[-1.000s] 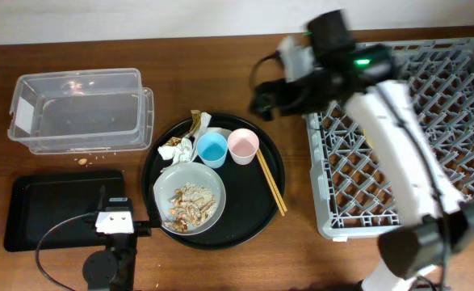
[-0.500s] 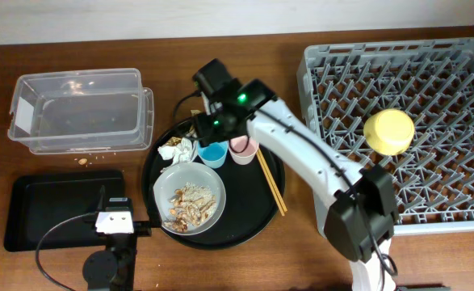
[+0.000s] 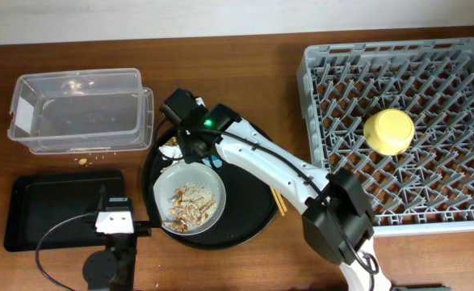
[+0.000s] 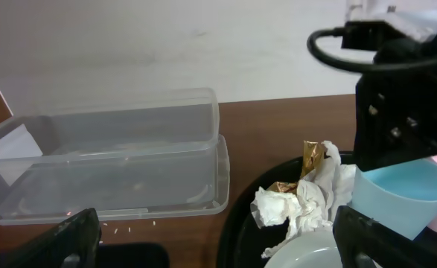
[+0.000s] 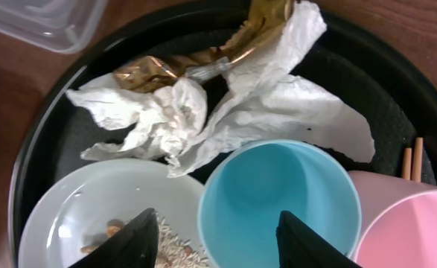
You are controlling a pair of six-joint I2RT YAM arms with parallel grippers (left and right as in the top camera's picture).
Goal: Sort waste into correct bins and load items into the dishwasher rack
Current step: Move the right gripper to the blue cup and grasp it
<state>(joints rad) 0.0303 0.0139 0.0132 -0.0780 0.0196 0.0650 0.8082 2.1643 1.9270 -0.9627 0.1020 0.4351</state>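
Napkins, crumpled white, are lying at 11 o'clock on the round black tray, with the gold-brown wrapper tangled in at their 12 o'clock. I'm hovering my right gripper low over the light-blue cup. Its jaws are standing partly apart, one finger outside the cup's rim and one over its mouth, and I'm seeing nothing clamped. Pink cup is sitting just beside the blue one at its 3 o'clock. Grey plate with food scraps is sitting at 7 o'clock on the tray. Chopsticks are poking out from under my arm at 4 o'clock. Yellow bowl is lying in the dishwasher rack at the table's 3 o'clock. Clear tub is sitting at 10 o'clock and the black rectangular tray at 8 o'clock. My left gripper is gaping wide, holding nothing, facing the tub and napkins.
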